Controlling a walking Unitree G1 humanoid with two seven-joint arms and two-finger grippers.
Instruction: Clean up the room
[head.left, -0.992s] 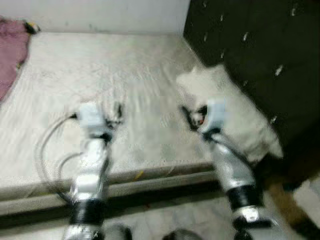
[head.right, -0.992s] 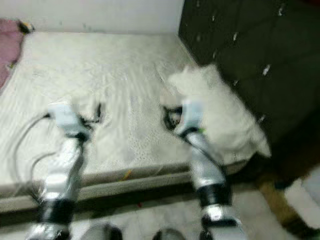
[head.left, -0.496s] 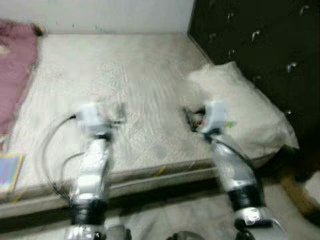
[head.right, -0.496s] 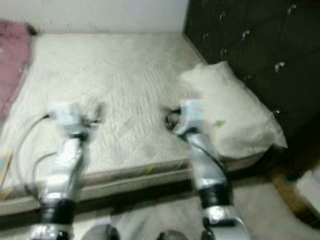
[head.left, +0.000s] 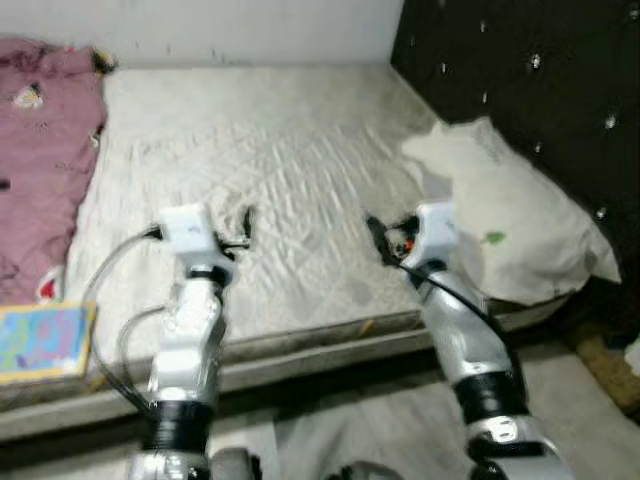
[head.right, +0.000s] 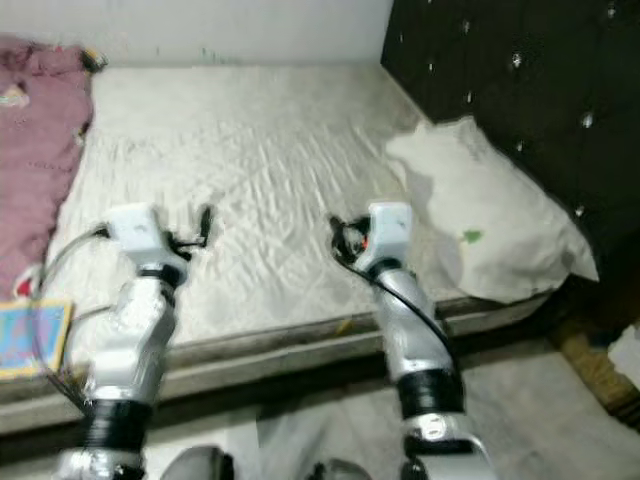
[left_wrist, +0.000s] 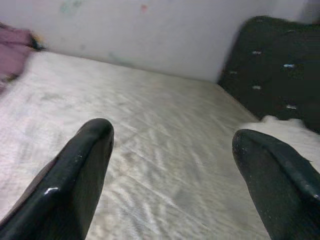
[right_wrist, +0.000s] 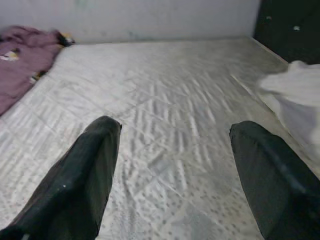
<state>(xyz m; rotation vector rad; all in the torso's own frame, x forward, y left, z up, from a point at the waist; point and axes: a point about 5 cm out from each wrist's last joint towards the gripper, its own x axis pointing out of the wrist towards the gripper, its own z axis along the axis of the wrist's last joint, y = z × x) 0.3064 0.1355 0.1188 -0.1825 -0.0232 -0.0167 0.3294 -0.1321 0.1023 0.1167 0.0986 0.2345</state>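
Left gripper (left_wrist: 172, 155) and right gripper (right_wrist: 172, 150) hover over the mattress (head.left: 270, 150), fingers spread wide, empty. Pillow (head.left: 510, 225) at headboard (head.left: 560, 90); pink blanket (head.left: 40, 150) far left.

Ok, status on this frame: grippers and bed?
Left gripper and right gripper open, empty, over mattress. White pillow by headboard, pink blanket at far side.

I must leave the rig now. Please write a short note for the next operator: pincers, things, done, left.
Left pincer: open, holding nothing, above the mattress. Right pincer: open, holding nothing, beside the white pillow.
Things: pillow lies by the dark headboard; pink blanket is bunched on the robot's left side; colourful book sits at the near mattress edge.
Done: nothing is visibly tidied.
Left: probably blanket, book, pillow.
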